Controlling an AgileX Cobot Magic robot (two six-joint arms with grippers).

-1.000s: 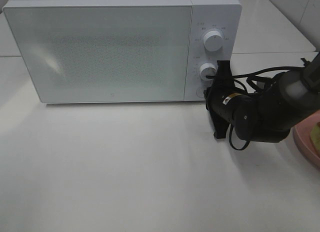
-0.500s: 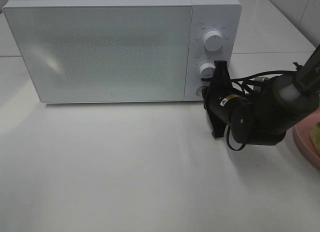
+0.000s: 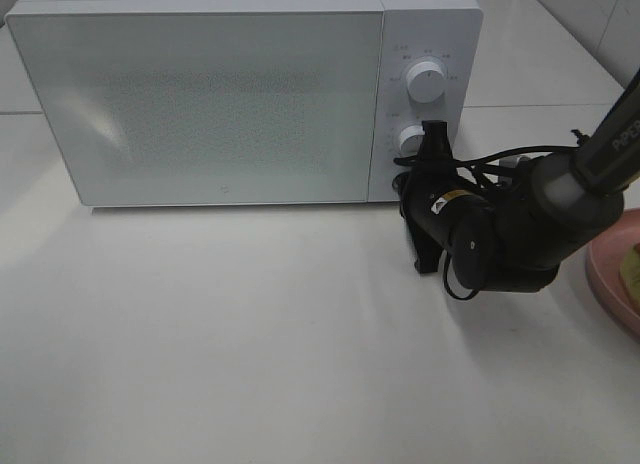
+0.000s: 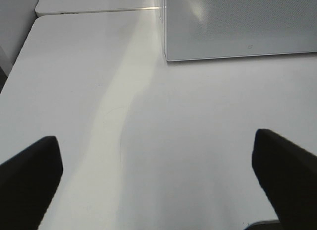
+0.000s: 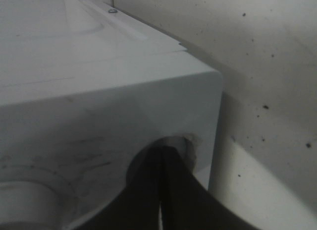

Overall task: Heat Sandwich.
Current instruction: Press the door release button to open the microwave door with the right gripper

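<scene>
The white microwave (image 3: 220, 104) stands at the back of the table with its door closed. My right gripper (image 3: 406, 183) is shut, and its tips touch the lower corner of the control panel, below the two knobs (image 3: 427, 81). In the right wrist view the closed fingertips (image 5: 161, 158) press into a round button recess (image 5: 187, 144) on the microwave front. At the right edge a sliver of the sandwich (image 3: 632, 267) lies on a pink plate (image 3: 606, 284). My left gripper (image 4: 158, 183) is open over bare table, with nothing between its fingers (image 4: 29, 173).
The microwave's lower left front corner (image 4: 166, 56) shows in the left wrist view. The right arm's black body and cables (image 3: 510, 229) lie between the microwave panel and the plate. A tiled wall rises at the back right.
My right gripper has slid left and inward against the microwave's control panel, its tips now at the button. The left gripper has stayed open and still.
</scene>
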